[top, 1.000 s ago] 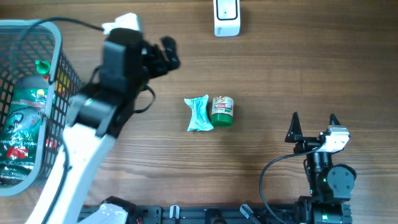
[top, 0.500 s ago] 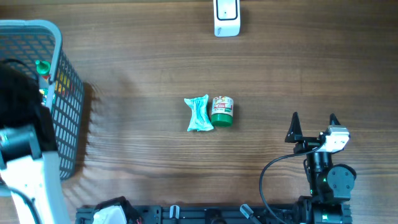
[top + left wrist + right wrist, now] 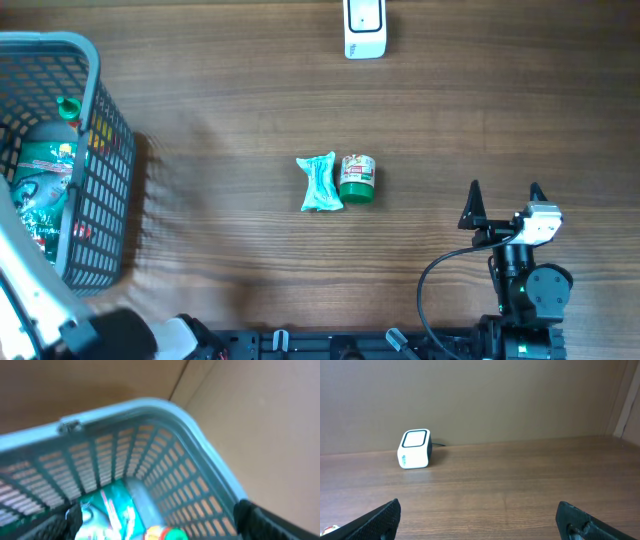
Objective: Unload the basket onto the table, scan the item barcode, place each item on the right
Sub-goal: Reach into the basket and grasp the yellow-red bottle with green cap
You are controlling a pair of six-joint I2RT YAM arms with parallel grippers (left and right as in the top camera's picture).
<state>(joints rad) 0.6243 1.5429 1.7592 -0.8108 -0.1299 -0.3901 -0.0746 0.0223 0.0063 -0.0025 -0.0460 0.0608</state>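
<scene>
Green-capped jar (image 3: 357, 179) with printed label sits mid-tabletop (image 3: 230, 100), touching teal packet (image 3: 320, 183) on its left; bare wood all round. Scanner (image 3: 364, 28) at far edge. Right pincer (image 3: 505, 188) apart, near edge, well clear. Left pincer (image 3: 160, 520) apart over basket (image 3: 95, 70), left edge.

Grey plastic basket (image 3: 110, 180) on a wooden counter (image 3: 250, 100)
It stands at nine o'clock, cut by the frame's edge.

The table (image 3: 480, 110) is brown wood-grain, scanner (image 3: 364, 28) white, packet (image 3: 319, 183) teal, jar (image 3: 357, 180) green, basket (image 3: 96, 112) grey-blue lattice.
</scene>
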